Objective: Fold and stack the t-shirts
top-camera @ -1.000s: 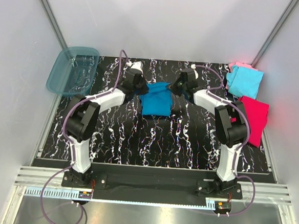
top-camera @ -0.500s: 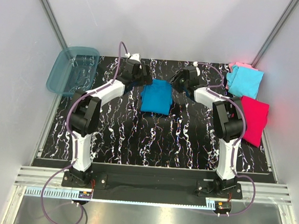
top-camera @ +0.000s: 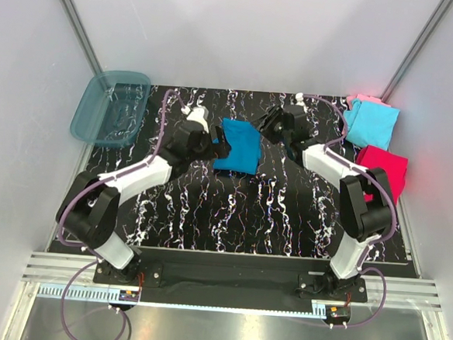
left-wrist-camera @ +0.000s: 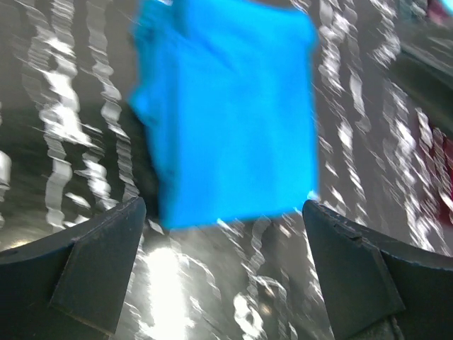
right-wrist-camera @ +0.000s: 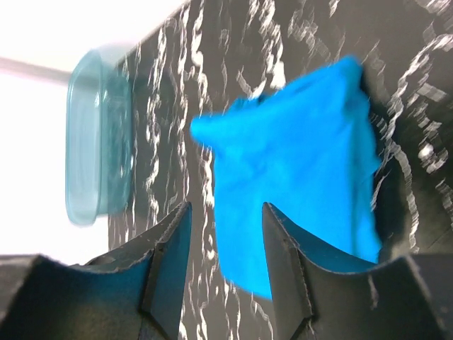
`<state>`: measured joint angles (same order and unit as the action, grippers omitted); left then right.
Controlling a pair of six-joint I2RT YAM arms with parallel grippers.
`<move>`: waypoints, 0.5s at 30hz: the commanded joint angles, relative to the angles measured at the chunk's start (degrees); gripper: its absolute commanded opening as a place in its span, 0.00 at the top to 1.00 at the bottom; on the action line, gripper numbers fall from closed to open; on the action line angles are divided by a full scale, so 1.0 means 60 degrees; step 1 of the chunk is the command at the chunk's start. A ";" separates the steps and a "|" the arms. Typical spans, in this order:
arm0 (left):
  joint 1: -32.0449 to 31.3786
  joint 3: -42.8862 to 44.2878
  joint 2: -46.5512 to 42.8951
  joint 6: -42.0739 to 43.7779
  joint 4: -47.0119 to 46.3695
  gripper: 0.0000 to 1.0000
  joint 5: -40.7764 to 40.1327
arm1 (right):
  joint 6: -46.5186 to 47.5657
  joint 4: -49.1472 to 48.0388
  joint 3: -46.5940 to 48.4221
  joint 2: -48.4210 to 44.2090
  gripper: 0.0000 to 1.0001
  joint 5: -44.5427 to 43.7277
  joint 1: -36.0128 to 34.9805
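T-shirt (top-camera: pixel 240 145) edges free between left tool (top-camera: pixel 219 148), right tool (top-camera: pixel 265 128).

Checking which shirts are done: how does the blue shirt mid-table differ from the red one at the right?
The blue shirt is folded into a compact rectangle; the red shirt looks larger. The blue shirt sits mid-table partly hidden by the left gripper; the red shirt lies at the right edge, partly hidden by the right arm. Both are plain, single-coloured and lie flat.
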<state>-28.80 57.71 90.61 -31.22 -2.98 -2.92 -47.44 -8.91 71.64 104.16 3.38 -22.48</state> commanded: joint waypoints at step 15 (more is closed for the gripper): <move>0.0331 0.3645 0.2749 0.0677 -0.0530 0.01 0.0968 | 0.0802 -0.0054 0.1521 0.1270 0.52 0.0814 -0.0135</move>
<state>-28.05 71.20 102.24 -29.04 -5.65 -0.14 -44.73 -9.43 75.46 108.77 7.22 -23.62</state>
